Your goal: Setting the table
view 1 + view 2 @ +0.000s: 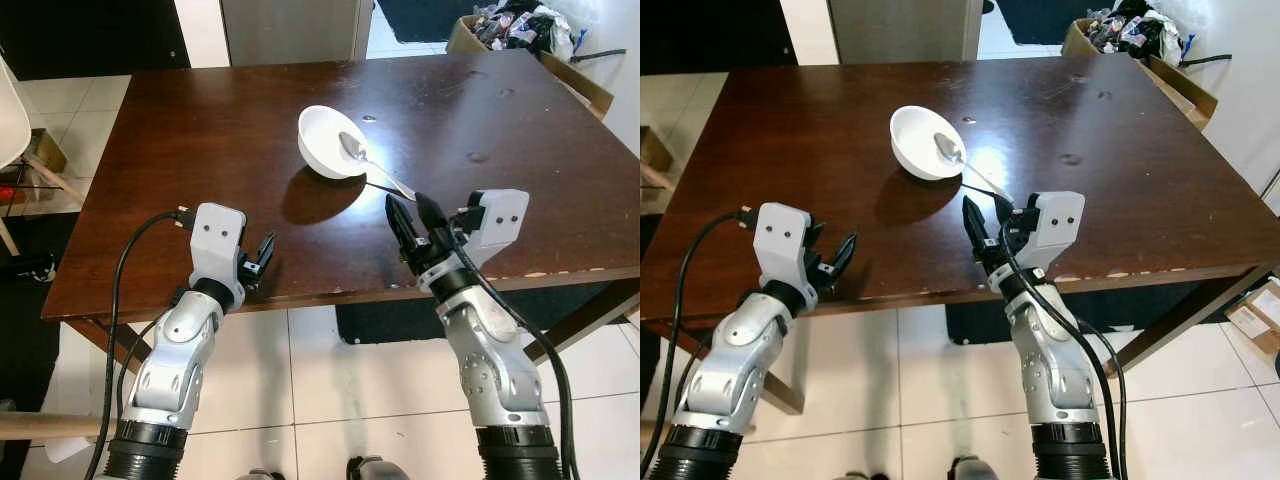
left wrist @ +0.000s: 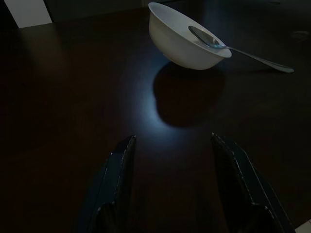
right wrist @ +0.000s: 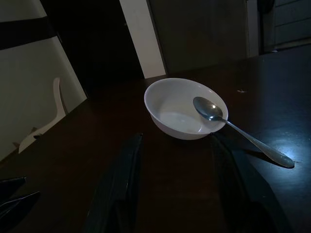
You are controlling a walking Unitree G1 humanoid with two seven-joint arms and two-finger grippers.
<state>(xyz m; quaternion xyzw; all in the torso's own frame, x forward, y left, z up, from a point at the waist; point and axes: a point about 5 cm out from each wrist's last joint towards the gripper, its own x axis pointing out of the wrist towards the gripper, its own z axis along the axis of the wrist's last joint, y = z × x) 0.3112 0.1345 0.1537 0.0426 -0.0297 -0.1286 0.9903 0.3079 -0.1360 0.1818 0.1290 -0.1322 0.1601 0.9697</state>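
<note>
White bowl (image 1: pixel 330 142) is sitting near the middle of the dark wooden bench (image 1: pixel 200 150), with a metal spoon (image 1: pixel 375 167) lying bowl-end inside it, leaning over the rim, handle tip resting on the bench toward the robot's right. Right pincer (image 1: pixel 412 218) is hovering just beside the spoon's handle tip, fingers spread and holding nothing. Left pincer (image 1: pixel 262 255) is hanging at the bench's near edge, well apart from the bowl, fingers also spread and empty.
</note>
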